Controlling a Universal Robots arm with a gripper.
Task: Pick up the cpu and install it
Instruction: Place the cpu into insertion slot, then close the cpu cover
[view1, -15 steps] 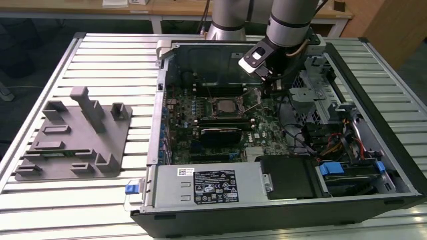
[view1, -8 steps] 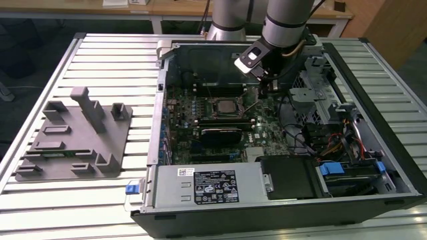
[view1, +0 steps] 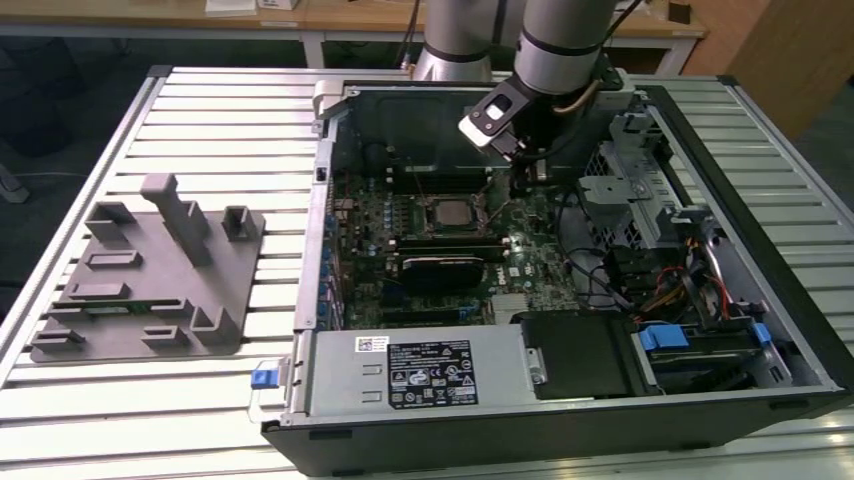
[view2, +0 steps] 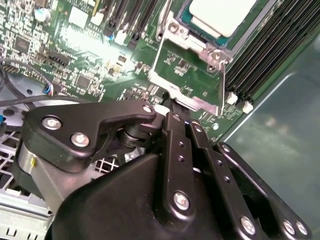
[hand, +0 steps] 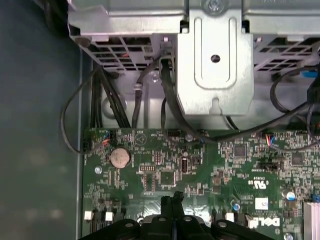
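While the gripper (hand: 172, 199) hangs just above the motherboard (hand: 200, 165), its fingers are pressed together, seemingly with nothing between them; the cpu (view2: 220, 14) lies in its metal-framed socket (view2: 173, 28), near the fingertips but apart.
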